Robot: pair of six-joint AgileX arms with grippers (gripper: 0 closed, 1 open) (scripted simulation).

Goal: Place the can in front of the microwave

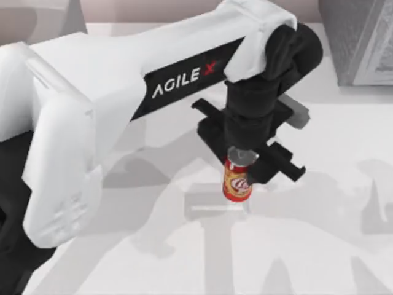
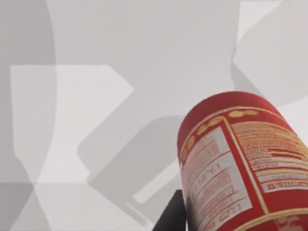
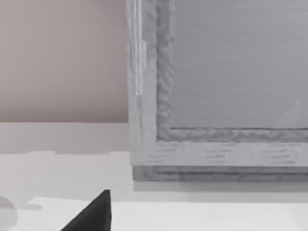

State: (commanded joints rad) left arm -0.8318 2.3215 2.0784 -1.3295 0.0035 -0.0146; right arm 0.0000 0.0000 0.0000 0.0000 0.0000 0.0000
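The can [image 1: 237, 180], red with a yellow-orange band and a silver top, hangs a little above the middle of the white table. My left gripper [image 1: 244, 158] comes down from above and is shut on the can's upper end. In the left wrist view the can [image 2: 240, 163] shows close up with its printed label, beside one dark finger [image 2: 171, 216]. The microwave is out of view. A dark part of my right gripper [image 3: 94, 214] shows above the table in the right wrist view, near a speckled box.
A darker speckled grey box with a pale face [image 1: 359, 40] stands at the back right and also looms in the right wrist view [image 3: 216, 96]. A pale grey shape [image 1: 40, 15] sits at the back left behind my arm. White table [image 1: 319, 246] lies open in front.
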